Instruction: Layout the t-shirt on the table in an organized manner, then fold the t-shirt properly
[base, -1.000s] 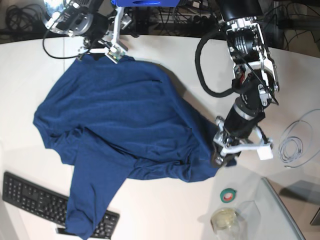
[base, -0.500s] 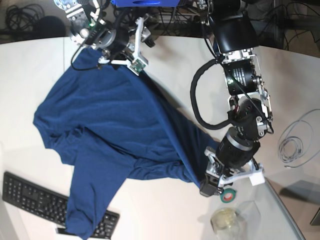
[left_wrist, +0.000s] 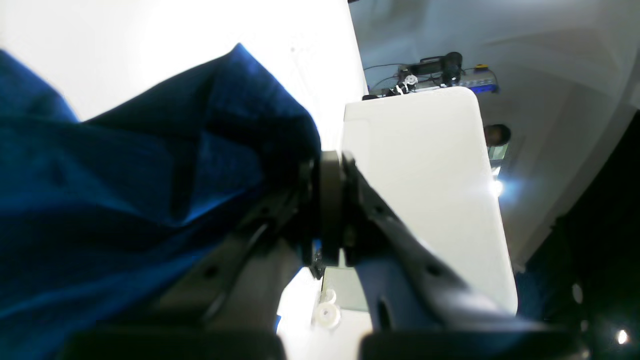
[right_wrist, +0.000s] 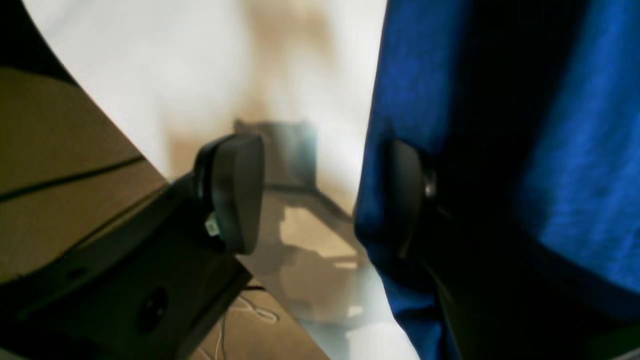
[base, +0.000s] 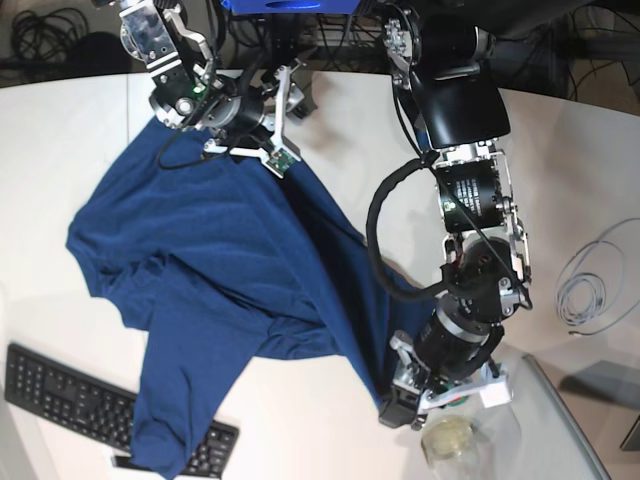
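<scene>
White tabletop, the table (base: 330, 420), fills our base view, dark cables behind it. From the left we see a black keyboard (base: 60, 395) under the hem of the t-shirt (base: 210, 260), which sprawls rumpled across the middle. Our right gripper (base: 252, 125) stands parted over its far edge, cloth draped over one finger (right_wrist: 407, 200). Our left gripper (base: 405, 405), pinched tight, holds its near corner beside a glass jar (base: 450, 440).
</scene>
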